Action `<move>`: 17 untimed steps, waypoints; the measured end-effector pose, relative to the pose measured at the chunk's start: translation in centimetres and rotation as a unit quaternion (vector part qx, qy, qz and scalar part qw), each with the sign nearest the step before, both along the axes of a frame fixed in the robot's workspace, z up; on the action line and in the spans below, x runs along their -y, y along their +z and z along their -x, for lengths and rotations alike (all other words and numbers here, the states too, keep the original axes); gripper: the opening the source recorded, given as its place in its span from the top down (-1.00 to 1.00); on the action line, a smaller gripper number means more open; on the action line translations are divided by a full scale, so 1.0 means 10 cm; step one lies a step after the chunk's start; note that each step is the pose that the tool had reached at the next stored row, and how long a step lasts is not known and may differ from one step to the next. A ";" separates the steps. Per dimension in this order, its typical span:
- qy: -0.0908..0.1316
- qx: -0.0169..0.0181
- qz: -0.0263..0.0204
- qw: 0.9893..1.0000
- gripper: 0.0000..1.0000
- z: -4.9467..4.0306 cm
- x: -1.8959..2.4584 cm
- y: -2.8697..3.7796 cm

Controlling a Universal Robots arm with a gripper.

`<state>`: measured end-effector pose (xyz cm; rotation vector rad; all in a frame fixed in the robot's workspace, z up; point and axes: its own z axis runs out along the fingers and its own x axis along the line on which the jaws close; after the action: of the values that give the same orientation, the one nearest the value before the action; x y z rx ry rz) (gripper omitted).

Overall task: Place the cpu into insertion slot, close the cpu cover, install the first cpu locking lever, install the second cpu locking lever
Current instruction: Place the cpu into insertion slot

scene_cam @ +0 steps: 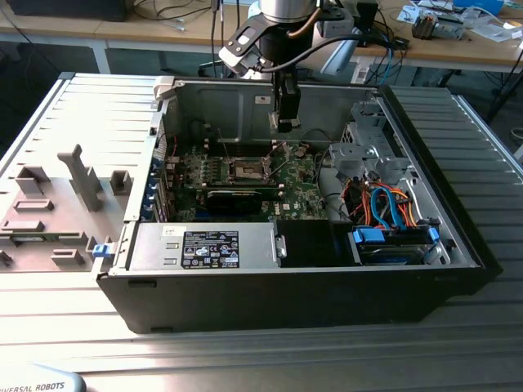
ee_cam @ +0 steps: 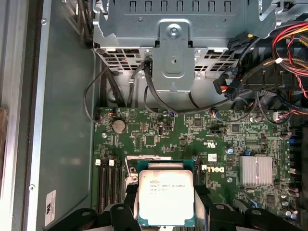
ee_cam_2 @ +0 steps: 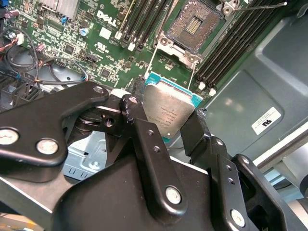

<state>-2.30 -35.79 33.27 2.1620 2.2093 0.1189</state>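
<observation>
Gripper hangs inside the open computer case, near its back wall, fingers clamped on two opposite edges of the cpu. Surroundings, by size: the label-covered power supply box lies along the case's near wall. The green motherboard sits on the case floor. The metal drive cage stands at the board's edge toward the exterior view's right, with orange and blue cables bunched beside it. The black graphics card lies between the socket and the power supply. Rows of memory slots flank the socket, which stands uncovered with its contact field exposed. The cpu is held clear of the board, metal top toward the first wrist view, apart from the socket and slightly tilted in the second wrist view.
</observation>
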 end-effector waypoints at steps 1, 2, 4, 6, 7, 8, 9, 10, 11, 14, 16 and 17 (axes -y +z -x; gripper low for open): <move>0.000 0.000 0.000 1.000 -0.08 0.000 0.000 0.000; -0.001 0.000 0.000 1.000 -0.08 0.000 0.000 0.000; -0.002 0.000 0.000 1.000 -0.08 0.000 0.000 0.000; -0.004 0.000 0.000 1.000 -0.08 0.000 0.000 0.000; -0.004 0.000 0.000 1.000 -0.08 0.000 0.000 0.000; -0.005 0.000 0.000 1.000 -0.08 0.000 0.000 0.000; -0.006 0.000 0.000 1.000 -0.08 0.000 0.000 0.000; -0.007 0.000 0.000 1.000 -0.08 0.000 0.000 0.000; -0.008 0.000 0.000 1.000 -0.08 0.000 0.000 0.000; -0.010 0.000 0.000 1.000 -0.08 0.000 0.000 0.000; -0.011 0.000 0.000 1.000 -0.08 0.000 0.000 0.000; -0.011 0.000 0.000 1.000 -0.08 0.000 0.000 0.000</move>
<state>-2.30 -35.79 33.27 2.1864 2.1840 0.1180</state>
